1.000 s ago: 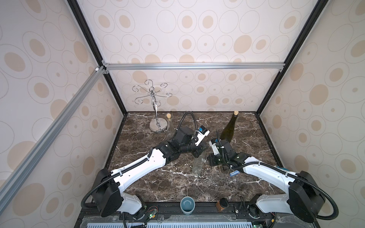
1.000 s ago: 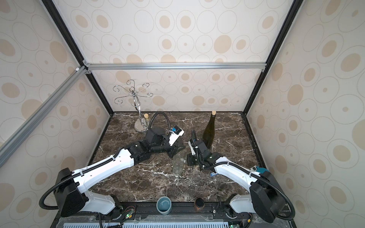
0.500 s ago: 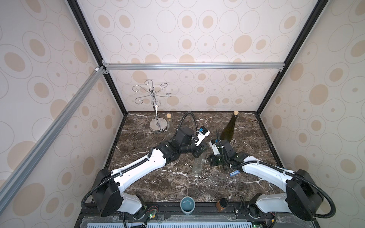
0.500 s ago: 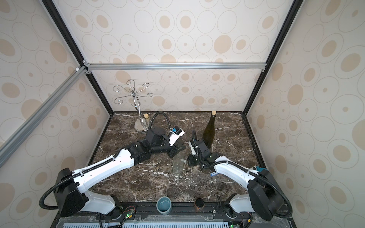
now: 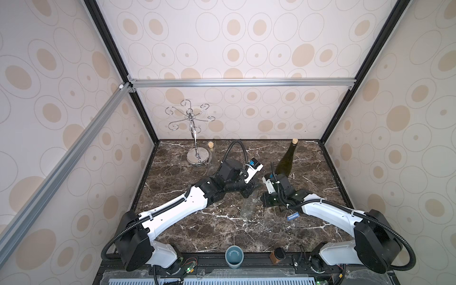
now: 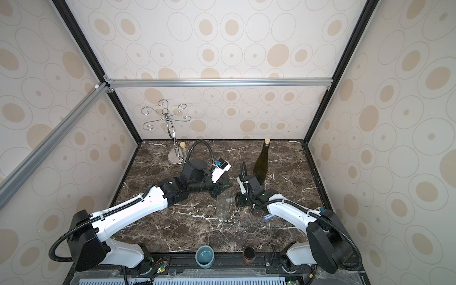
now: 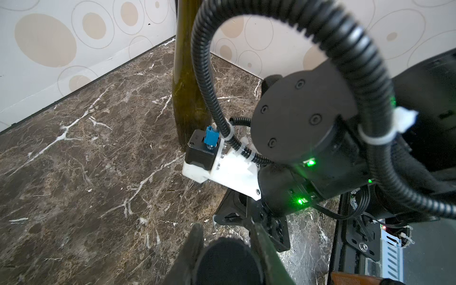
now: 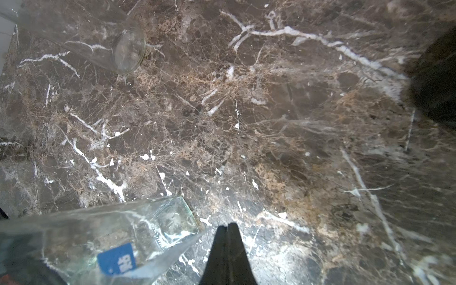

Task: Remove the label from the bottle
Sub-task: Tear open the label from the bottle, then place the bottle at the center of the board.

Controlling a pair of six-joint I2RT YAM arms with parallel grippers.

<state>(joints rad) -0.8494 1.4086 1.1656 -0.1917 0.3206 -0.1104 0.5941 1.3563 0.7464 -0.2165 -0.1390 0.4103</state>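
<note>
A clear glass bottle [image 5: 248, 207] [image 6: 223, 204] leans over the middle of the marble table, base down. My left gripper [image 5: 253, 191] [image 7: 227, 229] is shut on its dark top [image 7: 227, 261], one finger on each side. In the right wrist view a blue label [image 8: 116, 259] shows on or through the bottle's glass [image 8: 98, 234], near the base. My right gripper [image 8: 228, 225] [image 5: 266, 201] is shut and holds the edge of a thin clear film that stretches from the bottle. It hangs low over the table just beside the bottle's base.
A dark green corked bottle [image 5: 286, 160] stands behind my right wrist. A chrome hanger stand [image 5: 197, 158] and a small corked clear bottle [image 5: 211, 158] stand at the back. A blue cup [image 5: 234, 255] sits at the front edge. A small blue strip [image 5: 293, 217] shows by my right forearm.
My right wrist has shifted very slightly beside the bottle. My left arm and the bottle have stayed where they were.
</note>
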